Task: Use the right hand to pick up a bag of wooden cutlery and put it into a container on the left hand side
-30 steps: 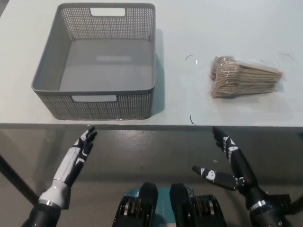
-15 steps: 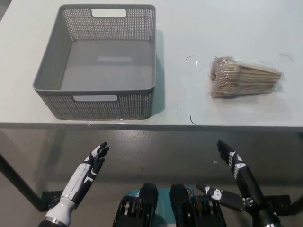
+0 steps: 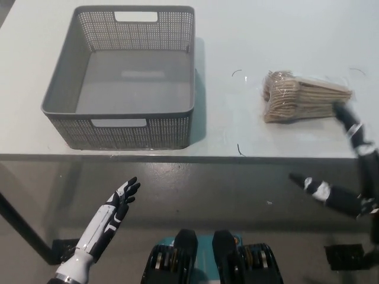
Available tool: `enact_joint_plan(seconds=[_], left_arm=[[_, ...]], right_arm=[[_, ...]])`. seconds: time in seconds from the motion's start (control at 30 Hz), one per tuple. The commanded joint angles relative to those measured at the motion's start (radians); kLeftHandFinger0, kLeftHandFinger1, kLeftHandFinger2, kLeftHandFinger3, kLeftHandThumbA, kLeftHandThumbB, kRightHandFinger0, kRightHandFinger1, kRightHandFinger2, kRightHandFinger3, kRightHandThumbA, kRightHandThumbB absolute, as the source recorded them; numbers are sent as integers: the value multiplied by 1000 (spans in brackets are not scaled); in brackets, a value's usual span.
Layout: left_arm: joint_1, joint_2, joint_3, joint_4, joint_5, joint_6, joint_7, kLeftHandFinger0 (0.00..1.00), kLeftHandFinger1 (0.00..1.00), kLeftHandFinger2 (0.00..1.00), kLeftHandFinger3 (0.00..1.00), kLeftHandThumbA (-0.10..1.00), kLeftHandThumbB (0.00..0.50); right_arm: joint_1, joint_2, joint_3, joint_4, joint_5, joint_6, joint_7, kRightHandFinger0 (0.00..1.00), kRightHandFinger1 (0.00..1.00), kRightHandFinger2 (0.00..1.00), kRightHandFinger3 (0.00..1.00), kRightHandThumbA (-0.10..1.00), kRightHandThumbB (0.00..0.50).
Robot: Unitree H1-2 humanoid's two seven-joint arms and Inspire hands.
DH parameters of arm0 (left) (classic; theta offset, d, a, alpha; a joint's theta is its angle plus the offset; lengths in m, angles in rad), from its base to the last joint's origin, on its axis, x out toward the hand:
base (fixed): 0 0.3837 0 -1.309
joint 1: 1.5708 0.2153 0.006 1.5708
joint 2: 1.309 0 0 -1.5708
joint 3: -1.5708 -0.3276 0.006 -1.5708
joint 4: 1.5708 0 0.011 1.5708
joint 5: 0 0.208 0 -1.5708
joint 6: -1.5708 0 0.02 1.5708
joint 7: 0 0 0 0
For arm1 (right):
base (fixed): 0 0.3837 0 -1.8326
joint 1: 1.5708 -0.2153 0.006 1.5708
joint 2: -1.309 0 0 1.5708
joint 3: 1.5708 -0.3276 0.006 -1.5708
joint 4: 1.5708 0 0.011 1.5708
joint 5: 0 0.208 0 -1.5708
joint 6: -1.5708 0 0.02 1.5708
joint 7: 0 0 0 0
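The clear plastic bag of wooden cutlery [image 3: 305,94] lies flat on the right half of the pale matte desk [image 3: 237,35], near its front edge. The black right hand [image 3: 362,198] is spread wide and holds nothing. Its blurred fingertips [image 3: 340,110] overlap the bag's right end. A grey perforated plastic basket [image 3: 118,115] stands on the desk's left half. The white left hand [image 3: 109,216] hangs open below the front edge, over dull grey floor.

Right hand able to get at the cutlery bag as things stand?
Probably yes. The right hand is open, fingertips well above the level of the bag of wooden cutlery, nothing between. The bag lies alone on the table; the basket sits well left.
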Motion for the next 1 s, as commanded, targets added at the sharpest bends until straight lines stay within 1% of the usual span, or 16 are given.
enact_joint_plan(seconds=[0.0,0.03,0.1,0.13,0.17,0.2,0.23,0.3,0.37,0.43,0.5,0.57,0.67,0.73,0.8,0.97], left_arm=[[-11,12,5,-27,-20,-34,-19,1000,1000,1000,1000,1000,270],[-10,12,5,-29,-21,-26,-20,1000,1000,1000,1000,1000,271],[-13,15,4,-23,-30,-27,-27,1000,1000,1000,1000,1000,277],[-15,15,5,-20,-31,-27,-27,1000,1000,1000,1000,1000,277],[-15,15,5,-19,-31,-27,-28,1000,1000,1000,1000,1000,277],[-14,15,5,-24,-35,-19,-29,1000,1000,1000,1000,1000,273],[-14,15,6,-23,-35,-20,-29,1000,1000,1000,1000,1000,272],[-14,15,6,-25,-31,-17,-28,1000,1000,1000,1000,1000,270],[-11,16,6,-23,-31,-14,-29,1000,1000,1000,1000,1000,268],[-9,15,6,-18,-32,-24,-30,1000,1000,1000,1000,1000,270],[-6,13,7,-12,-39,-31,-33,1000,1000,1000,1000,1000,274],[-5,13,6,-11,-34,-33,-34,1000,1000,1000,1000,1000,278],[-5,13,5,-7,-37,-37,-38,1000,1000,1000,1000,1000,271],[2,9,6,-8,-48,-25,-44,1000,1000,1000,1000,1000,292],[7,9,7,-7,-51,-19,-46,1000,1000,1000,1000,1000,300],[10,3,9,-5,-54,-17,-48,1000,1000,1000,1000,1000,309]], right_arm=[[-114,-96,-28,-83,-132,171,56,1000,1000,1000,1000,955,321],[-143,-121,-27,-89,-145,208,74,1000,1000,1000,1000,956,336],[-219,-179,-23,-79,-148,278,112,1000,1000,1000,1000,907,381],[-271,-219,-19,-61,-152,305,137,1000,1000,1000,1000,872,383],[-275,-224,-16,-60,-152,311,138,1000,1000,1000,1000,868,384],[-324,-260,-7,-28,-163,324,159,1000,1000,1000,1000,849,407],[-356,-284,1,-9,-167,339,175,1000,1000,1000,1000,848,412],[-445,-332,32,73,-194,336,201,1000,1000,1000,1000,852,452],[-523,-369,82,133,-207,380,260,1000,1000,1000,1000,743,467],[-592,-395,129,213,-216,378,299,1000,1000,1000,1000,647,498],[-640,-404,165,275,-212,380,325,1000,1000,1000,1000,639,500],[-715,-419,230,357,-242,390,373,1000,1000,1000,1000,678,500],[-786,-429,287,432,-247,415,433,1000,1000,1000,1000,664,500],[-836,-431,330,490,-256,430,479,1000,1000,1000,1000,635,500],[-894,-436,393,567,-293,422,525,1000,1000,1000,1000,669,500],[-976,-426,464,698,-283,392,597,1000,1000,1000,1000,617,500]])
